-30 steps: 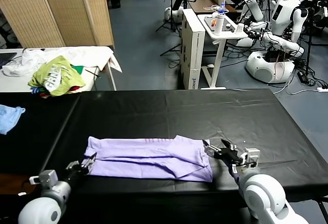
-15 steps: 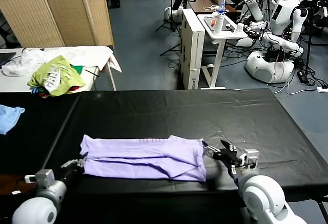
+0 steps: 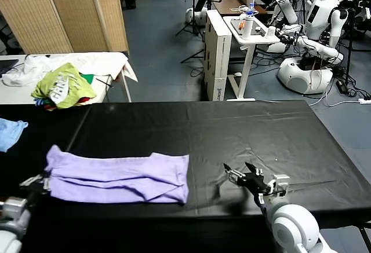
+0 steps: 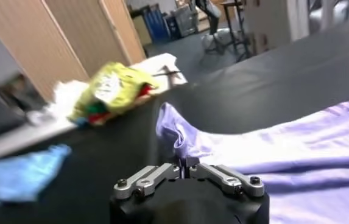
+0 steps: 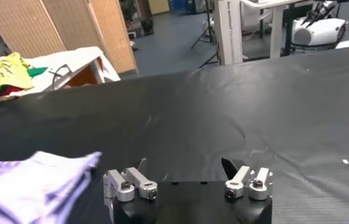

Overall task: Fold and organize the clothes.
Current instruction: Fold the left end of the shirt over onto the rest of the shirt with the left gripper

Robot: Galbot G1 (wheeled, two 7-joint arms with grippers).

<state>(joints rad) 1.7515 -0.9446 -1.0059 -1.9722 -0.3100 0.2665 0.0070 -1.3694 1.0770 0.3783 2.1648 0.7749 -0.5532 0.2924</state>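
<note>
We read no usable writing anywhere: the white box [image 3: 218,56] beyond the table has blue print low on its side, too small to make out, and the white patch on the green and white pile [image 3: 62,86] is unreadable. The T-shirt [image 3: 119,176] lies folded into a long band on the black table [image 3: 243,131], toward the left and near the front edge, its left end just past the seam between the two cloth panels. Our left gripper [image 4: 186,172] sits at that left end, jaws pressed together and pinching a raised corner of the shirt; in the head view it [image 3: 36,182] is low at the left table edge. Our right gripper [image 3: 246,178] hovers over bare table, jaws spread wide, holding nothing, apart from the shirt's right end. The wrist view shows it [image 5: 185,165] with the shirt [image 5: 34,182] off to one side. A blue cloth [image 3: 10,132] lies at the far left edge. The table's right half and back strip are bare black cloth.
</note>
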